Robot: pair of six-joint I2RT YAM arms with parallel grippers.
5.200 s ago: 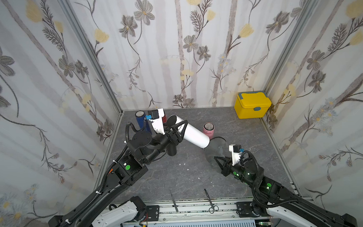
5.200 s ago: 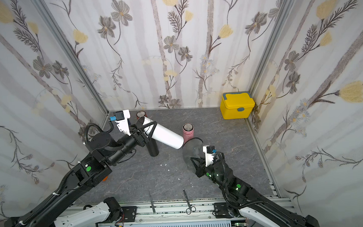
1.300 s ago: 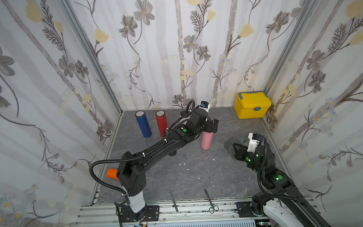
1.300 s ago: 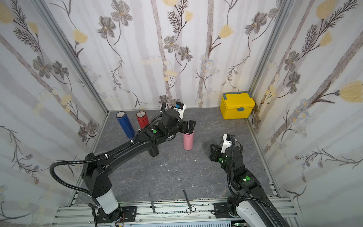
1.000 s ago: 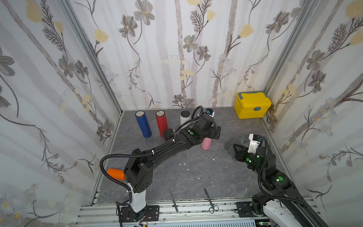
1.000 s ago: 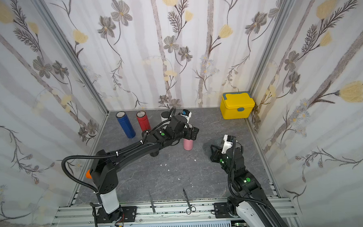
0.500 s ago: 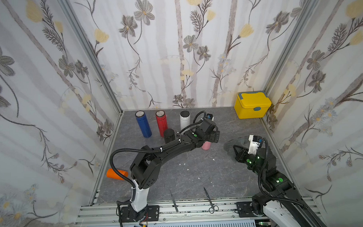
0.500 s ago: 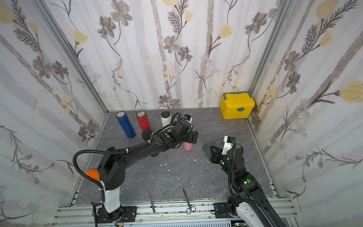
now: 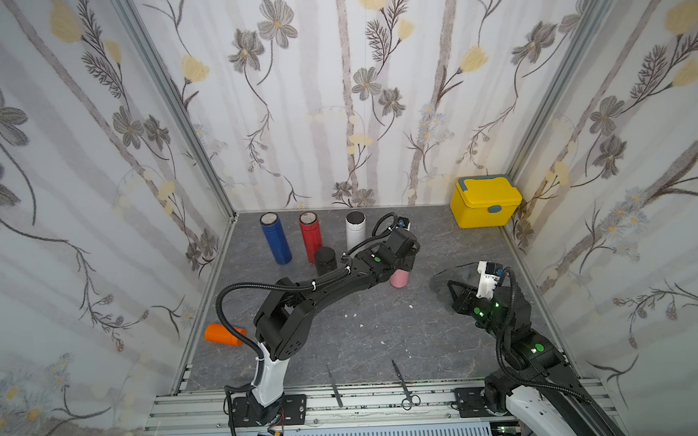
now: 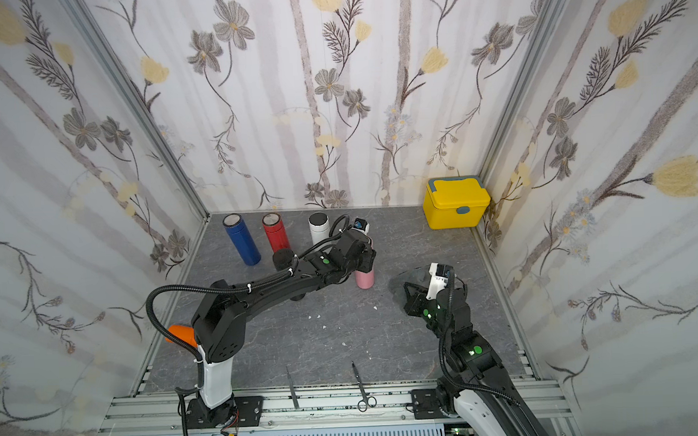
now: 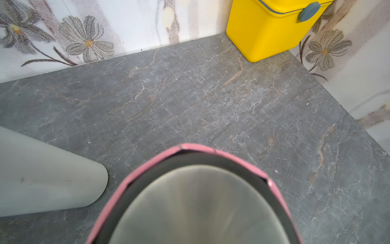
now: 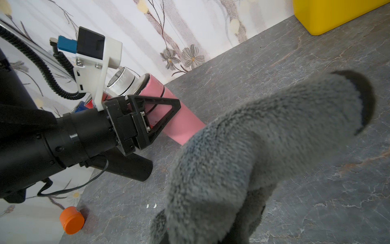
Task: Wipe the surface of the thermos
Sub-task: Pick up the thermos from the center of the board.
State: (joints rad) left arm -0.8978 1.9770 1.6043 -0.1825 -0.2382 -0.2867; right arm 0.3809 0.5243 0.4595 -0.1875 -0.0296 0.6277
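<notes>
My left jaws squeeze top of pink thermos (image 9: 399, 279). Thermos stands straight up, middle of table (image 9: 343, 339), nearer back edge. My right jaws pinch grey cloth (image 9: 441, 279), off toward right edge, not touching thermos. I guess cloth must slide left.

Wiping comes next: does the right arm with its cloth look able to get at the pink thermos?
Probably yes: only bare table lies between cloth and pink thermos, and the left gripper holds only its upper part.
</notes>
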